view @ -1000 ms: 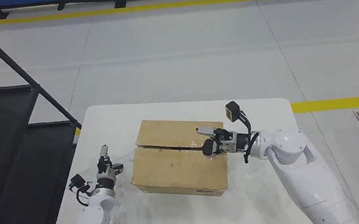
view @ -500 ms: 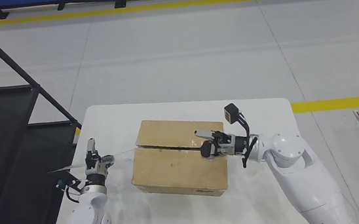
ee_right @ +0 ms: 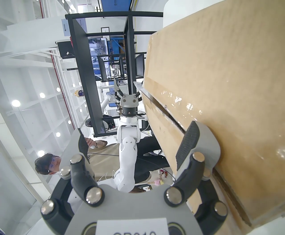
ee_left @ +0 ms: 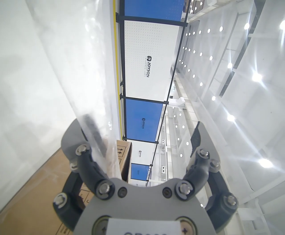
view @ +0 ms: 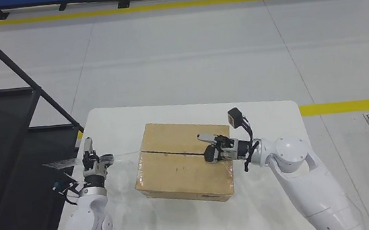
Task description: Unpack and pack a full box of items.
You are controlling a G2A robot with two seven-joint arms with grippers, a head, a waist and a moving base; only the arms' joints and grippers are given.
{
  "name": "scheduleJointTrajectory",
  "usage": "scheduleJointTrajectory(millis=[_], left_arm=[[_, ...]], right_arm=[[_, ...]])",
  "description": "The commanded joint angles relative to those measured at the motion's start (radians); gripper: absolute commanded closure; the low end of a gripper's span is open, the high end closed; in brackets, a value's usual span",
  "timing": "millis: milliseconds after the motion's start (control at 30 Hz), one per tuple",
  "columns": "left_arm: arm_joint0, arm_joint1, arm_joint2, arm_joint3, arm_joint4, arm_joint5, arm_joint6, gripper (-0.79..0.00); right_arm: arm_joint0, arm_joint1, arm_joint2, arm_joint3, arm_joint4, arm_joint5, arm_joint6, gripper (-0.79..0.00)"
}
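Against one jaw of the right gripper (view: 208, 146), whose fingers are spread wide, lies the top of the cardboard box (view: 185, 169), just beside its centre seam (view: 175, 151). The box sits shut mid-table (view: 266, 116). The left gripper (ee_left: 142, 126) also gapes wide, off the box's end, with a clear tape strip (ee_left: 73, 66) clinging to one finger. The tape looks thin, limp and sticky. The box seems stiff, and probably heavy if full, so its flaps are best taken at the seam edge.

Free tabletop (view: 266, 120) strips around the central box (view: 184, 171)
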Motion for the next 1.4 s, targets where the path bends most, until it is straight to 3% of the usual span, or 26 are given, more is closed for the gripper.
scheduleJointTrajectory(millis=[0,200,833,1367], left_arm=[[0.001,-0.001,-0.003,-0.003,-0.002,-0.009,0.006,-0.785],[0.007,-0.004,-0.02,-0.008,-0.015,-0.052,0.002,-0.785],[-0.012,-0.012,-0.011,0.01,0.02,-0.027,-0.028,-0.785],[-0.002,-0.016,-0.049,0.002,-0.003,-0.044,-0.026,-0.785]], right_arm=[[0.005,0.0,-0.003,0.006,0.004,-0.002,0.001,-0.785],[0.025,0.001,-0.01,0.032,0.014,0.016,-0.001,-0.785],[0.106,-0.011,-0.071,0.15,0.057,0.023,-0.009,-0.785],[0.134,-0.016,-0.096,0.198,0.075,0.005,-0.008,-0.785]])
